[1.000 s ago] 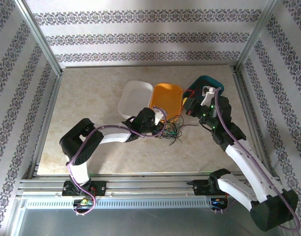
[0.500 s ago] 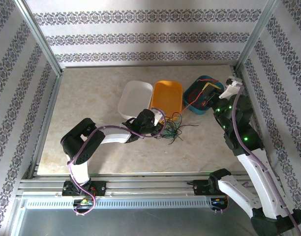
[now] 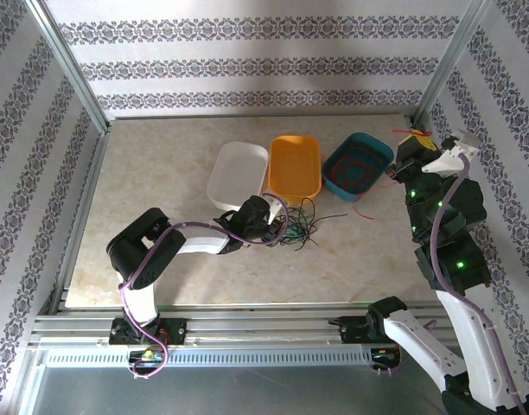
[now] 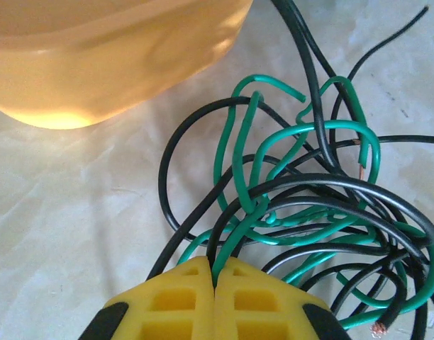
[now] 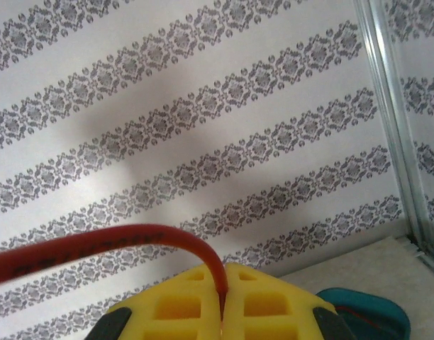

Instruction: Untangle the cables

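Your left gripper (image 4: 215,280) is pinched tight on a green wire (image 4: 270,78) at the edge of the tangle of cables (image 3: 301,228). The tangle lies on the table (image 3: 161,164) just on the near side of the orange tray (image 3: 296,164), with black strands looping through the green. Your right gripper (image 5: 223,297) is clamped on a red wire (image 5: 96,244), up high at the far right beside the teal tray (image 3: 358,162). The red strand trails down onto the table near that tray. A white tray (image 3: 239,173) sits left of the orange one.
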You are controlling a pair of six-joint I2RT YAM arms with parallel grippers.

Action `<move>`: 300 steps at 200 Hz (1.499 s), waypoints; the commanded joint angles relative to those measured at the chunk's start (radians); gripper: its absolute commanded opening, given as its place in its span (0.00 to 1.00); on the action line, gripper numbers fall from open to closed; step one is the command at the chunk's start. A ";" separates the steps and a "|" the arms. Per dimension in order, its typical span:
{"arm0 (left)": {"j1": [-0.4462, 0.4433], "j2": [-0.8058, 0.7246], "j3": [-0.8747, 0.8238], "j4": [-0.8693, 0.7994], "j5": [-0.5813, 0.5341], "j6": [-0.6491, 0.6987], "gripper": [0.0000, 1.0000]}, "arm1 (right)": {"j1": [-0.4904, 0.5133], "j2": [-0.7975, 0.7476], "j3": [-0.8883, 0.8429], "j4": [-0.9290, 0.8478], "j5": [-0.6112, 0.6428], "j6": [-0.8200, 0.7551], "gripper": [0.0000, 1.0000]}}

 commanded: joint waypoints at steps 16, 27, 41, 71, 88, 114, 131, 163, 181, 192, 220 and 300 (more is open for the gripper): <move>0.011 -0.031 -0.042 -0.033 -0.040 0.009 0.00 | -0.024 0.049 0.060 -0.001 -0.019 -0.078 0.00; 0.011 -0.045 -0.044 -0.036 -0.042 0.004 0.00 | -0.033 0.086 0.076 -0.015 -0.037 -0.083 0.00; 0.011 -0.063 -0.046 -0.037 -0.041 -0.003 0.00 | -0.047 0.136 0.089 -0.021 -0.056 -0.090 0.00; 0.011 -0.086 -0.053 -0.021 -0.041 -0.017 0.00 | -0.075 0.284 0.134 -0.019 -0.065 -0.115 0.00; 0.011 -0.091 -0.053 -0.021 -0.044 -0.020 0.00 | -0.079 0.365 0.155 0.018 -0.054 -0.138 0.00; 0.011 -0.094 -0.060 -0.018 -0.047 -0.022 0.00 | -0.086 0.481 0.211 0.053 -0.061 -0.158 0.00; 0.011 -0.094 -0.061 -0.019 -0.049 -0.023 0.00 | -0.094 0.545 0.228 0.084 -0.071 -0.172 0.00; 0.011 -0.090 -0.054 -0.028 -0.054 -0.023 0.00 | -0.123 0.636 0.216 0.115 -0.078 -0.157 0.00; 0.011 -0.089 -0.056 -0.027 -0.057 -0.025 0.00 | -0.132 0.685 0.194 0.105 -0.073 -0.130 0.00; 0.011 -0.090 -0.053 -0.028 -0.057 -0.024 0.00 | -0.134 0.717 0.183 0.079 -0.078 -0.097 0.00; 0.011 -0.087 -0.050 -0.032 -0.060 -0.026 0.00 | -0.138 0.801 0.166 -0.019 -0.042 0.013 0.00; 0.011 -0.081 -0.044 -0.038 -0.056 -0.023 0.00 | -0.246 1.060 0.174 -0.078 -0.287 0.290 0.00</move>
